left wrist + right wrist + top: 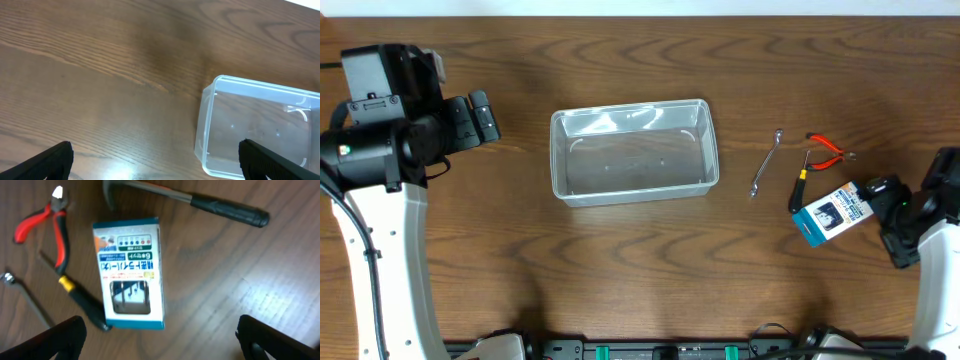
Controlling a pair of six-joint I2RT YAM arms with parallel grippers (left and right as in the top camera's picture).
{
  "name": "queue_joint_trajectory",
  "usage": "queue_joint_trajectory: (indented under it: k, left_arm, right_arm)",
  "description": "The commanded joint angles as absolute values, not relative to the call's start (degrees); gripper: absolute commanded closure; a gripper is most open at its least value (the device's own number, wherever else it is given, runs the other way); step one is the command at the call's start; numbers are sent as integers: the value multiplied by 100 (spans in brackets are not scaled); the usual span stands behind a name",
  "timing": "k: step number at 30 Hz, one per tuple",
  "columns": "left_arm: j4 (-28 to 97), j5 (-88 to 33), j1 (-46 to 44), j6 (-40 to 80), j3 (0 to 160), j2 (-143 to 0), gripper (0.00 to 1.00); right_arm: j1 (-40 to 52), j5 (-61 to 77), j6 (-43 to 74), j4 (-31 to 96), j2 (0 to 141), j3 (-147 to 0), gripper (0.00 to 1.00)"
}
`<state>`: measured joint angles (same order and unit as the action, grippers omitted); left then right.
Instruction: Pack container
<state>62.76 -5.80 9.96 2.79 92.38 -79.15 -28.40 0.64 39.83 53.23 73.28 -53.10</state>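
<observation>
The left gripper (155,157) hangs over bare wood. Its two fingers are spread wide and there is nothing in them. Just to its right sits the container (635,165), in the middle of the table (470,290). It is empty. It is thin, clear plastic, so I think it is light. If an arm bumps its wall, it could slide or tip. There is lots of open wood to the left of it and in front of it. The far table edge is close behind it.

Past a clear gap lies the wrench (766,165), alone and easy to reach. Next come the screwdriver (799,188) and the red pliers (825,150), very close together. The box (830,212) touches the screwdriver's black handle. I cannot tell if it lies on it. The right gripper (160,340) hangs close by the box, fingers spread wide, holding nothing. If it goes down crooked, it could shove the box into the screwdriver and pliers and scatter them. A hammer (220,206) lies near the box too, so room there is tight.
</observation>
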Motion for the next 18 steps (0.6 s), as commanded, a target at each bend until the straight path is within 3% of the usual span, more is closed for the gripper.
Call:
queue_joint_trajectory:
  k: [1, 18]
  left_arm:
    - [6298, -552, 996, 307, 9271, -7935, 2]
    - [6302, -554, 996, 307, 9268, -7937, 2]
  right_arm:
    - [-2825, 45, 4320, 5059, 7585, -5262, 1]
    - [-2193, -67, 4171, 5382, 9767, -6807, 1]
